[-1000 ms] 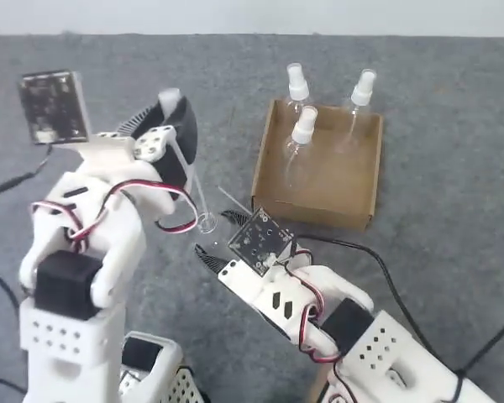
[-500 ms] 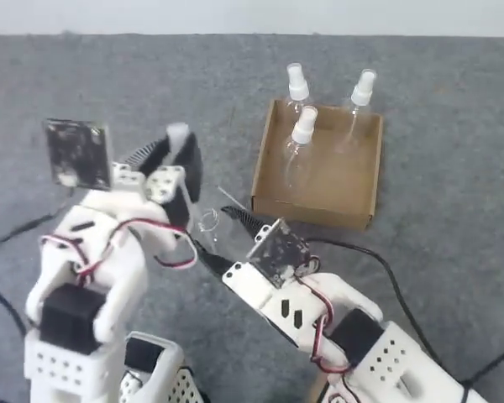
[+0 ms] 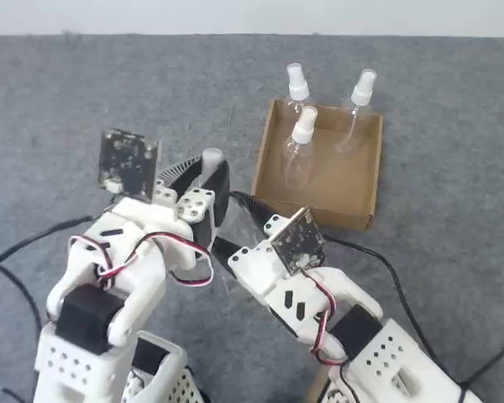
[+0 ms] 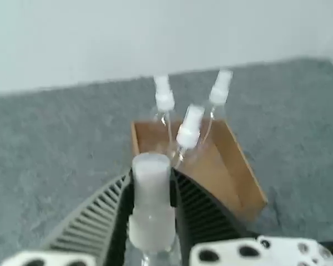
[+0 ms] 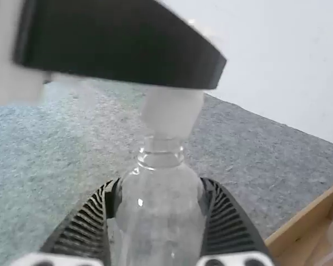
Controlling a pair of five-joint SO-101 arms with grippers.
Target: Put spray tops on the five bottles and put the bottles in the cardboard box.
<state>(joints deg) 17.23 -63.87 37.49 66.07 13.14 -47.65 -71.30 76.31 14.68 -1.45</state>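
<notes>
Right claw (image 5: 160, 191) around clear bottle (image 5: 158, 224)

The clear plastic bottle (image 5: 158, 221) in the right pincer (image 5: 161, 194) is cut off by the picture's edge; beyond that pincer, the white spray top (image 5: 169, 113) is partly hidden by a black finger (image 5: 116, 44) of the left pincer (image 4: 151, 194).

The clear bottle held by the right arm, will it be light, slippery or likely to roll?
Probably light: the clear bottle looks empty. Its smooth, rounded wall may slip between the ribbed fingers if the spray top is pressed down hard. Being round, it could roll if laid down.
</notes>
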